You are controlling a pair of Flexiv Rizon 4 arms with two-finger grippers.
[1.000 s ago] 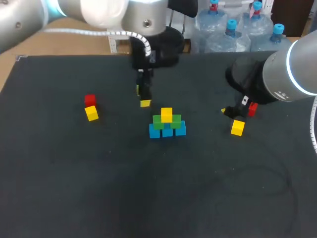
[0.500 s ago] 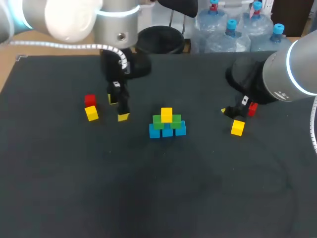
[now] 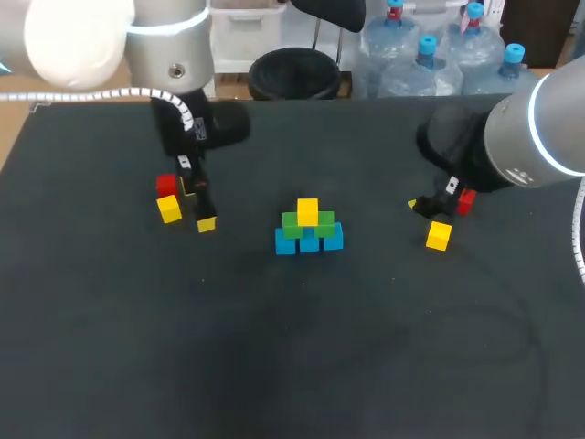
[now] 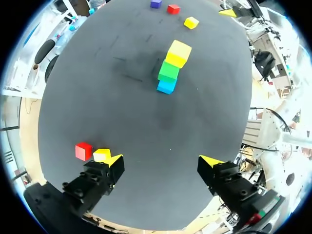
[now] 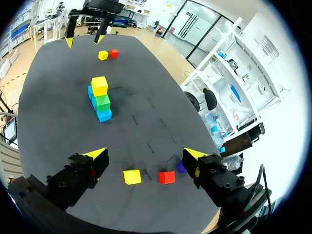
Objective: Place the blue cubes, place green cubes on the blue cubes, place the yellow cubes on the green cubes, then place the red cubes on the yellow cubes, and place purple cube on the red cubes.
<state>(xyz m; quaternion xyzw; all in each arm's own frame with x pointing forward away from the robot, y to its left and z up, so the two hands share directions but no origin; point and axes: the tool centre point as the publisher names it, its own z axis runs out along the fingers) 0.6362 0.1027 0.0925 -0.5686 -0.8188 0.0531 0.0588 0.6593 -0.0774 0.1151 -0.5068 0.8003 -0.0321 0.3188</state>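
A small pyramid stands mid-table: blue cubes (image 3: 309, 240) at the base, green cubes (image 3: 293, 222) on them, one yellow cube (image 3: 307, 210) on top. It also shows as a stack (image 4: 170, 68) ahead of my left gripper (image 4: 162, 161). That gripper (image 3: 196, 206) is open and empty, right beside a red cube (image 3: 165, 184) and a yellow cube (image 3: 169, 209). My right gripper (image 5: 146, 155) is open and empty over a yellow cube (image 5: 131, 176), a red cube (image 5: 166, 176) and a purple cube (image 5: 181, 167).
The right-hand yellow cube (image 3: 438, 236) and red cube (image 3: 467, 199) lie close by my right gripper (image 3: 428, 208) in the head view. The purple cube is hidden there. Dark tabletop (image 3: 302, 347) stretches in front of the pyramid.
My left arm has swung left, away from the pyramid, to the red and yellow cubes at the left. Its fingers have spread wider. The right arm has not moved.
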